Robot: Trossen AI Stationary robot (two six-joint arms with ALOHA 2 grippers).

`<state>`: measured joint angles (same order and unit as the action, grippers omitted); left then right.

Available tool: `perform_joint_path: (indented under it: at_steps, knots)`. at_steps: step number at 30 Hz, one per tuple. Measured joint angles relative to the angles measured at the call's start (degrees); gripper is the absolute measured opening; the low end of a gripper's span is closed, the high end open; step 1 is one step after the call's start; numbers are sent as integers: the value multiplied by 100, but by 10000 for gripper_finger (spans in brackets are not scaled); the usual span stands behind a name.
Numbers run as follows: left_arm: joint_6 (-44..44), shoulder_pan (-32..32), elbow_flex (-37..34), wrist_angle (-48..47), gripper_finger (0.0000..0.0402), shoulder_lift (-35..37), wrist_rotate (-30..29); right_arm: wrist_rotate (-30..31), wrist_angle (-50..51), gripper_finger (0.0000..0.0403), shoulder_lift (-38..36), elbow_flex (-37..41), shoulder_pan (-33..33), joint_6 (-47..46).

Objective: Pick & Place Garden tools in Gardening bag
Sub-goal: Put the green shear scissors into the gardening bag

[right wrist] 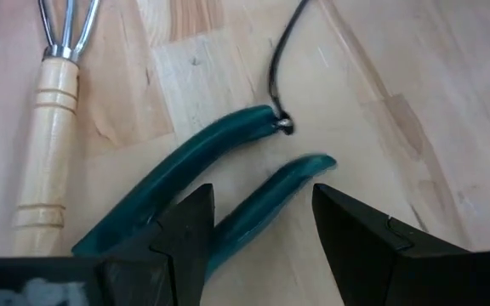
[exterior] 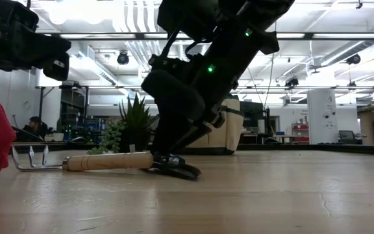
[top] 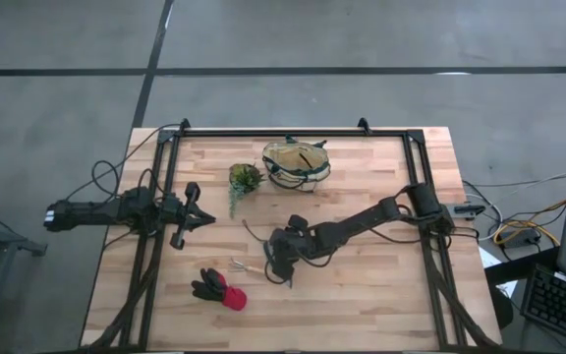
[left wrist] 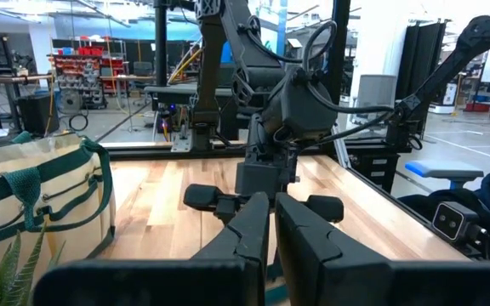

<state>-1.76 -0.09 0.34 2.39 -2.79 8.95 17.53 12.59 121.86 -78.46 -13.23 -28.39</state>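
Observation:
A pair of teal-handled pruning shears [right wrist: 185,183] lies flat on the table, with a black cord [right wrist: 283,59] at one handle's end. My right gripper [right wrist: 258,221] is open and low over the handles; it also shows in the high view [top: 281,265]. The wooden-handled hand tool [top: 249,266] lies beside it, prongs toward the black-and-red gloves [top: 219,289]. The tan gardening bag [top: 296,162] stands at the far middle. My left gripper [top: 204,218] is shut and empty at the table's left. No second shears shows. My right gripper comes from above with its fingers pointing down at the table [exterior: 174,170]. One teal handle [right wrist: 262,200] lies between the open fingers and the other passes under one fingertip [right wrist: 190,225]. I cannot tell whether the fingers touch the shears.
A small green potted plant [top: 245,179] stands just left of the bag. Black frame rails [top: 155,226] run along the table's left, right and far edges. Bare wood lies at the near right [top: 381,295].

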Motion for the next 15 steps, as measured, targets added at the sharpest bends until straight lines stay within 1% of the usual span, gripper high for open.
perform_joint_path:
  at_steps: [4,7,11,15]
  knots:
    - [0,0,0,1,28,0,0,0,-54,193,76,5,0,1]
    - [0,0,0,2,28,0,0,-117,-55,186,134,2,18,-7]
    - [0,1,0,2,28,0,0,-125,-36,163,169,-4,26,25]
    - [0,0,0,3,28,0,0,-124,-23,131,169,-1,27,162]
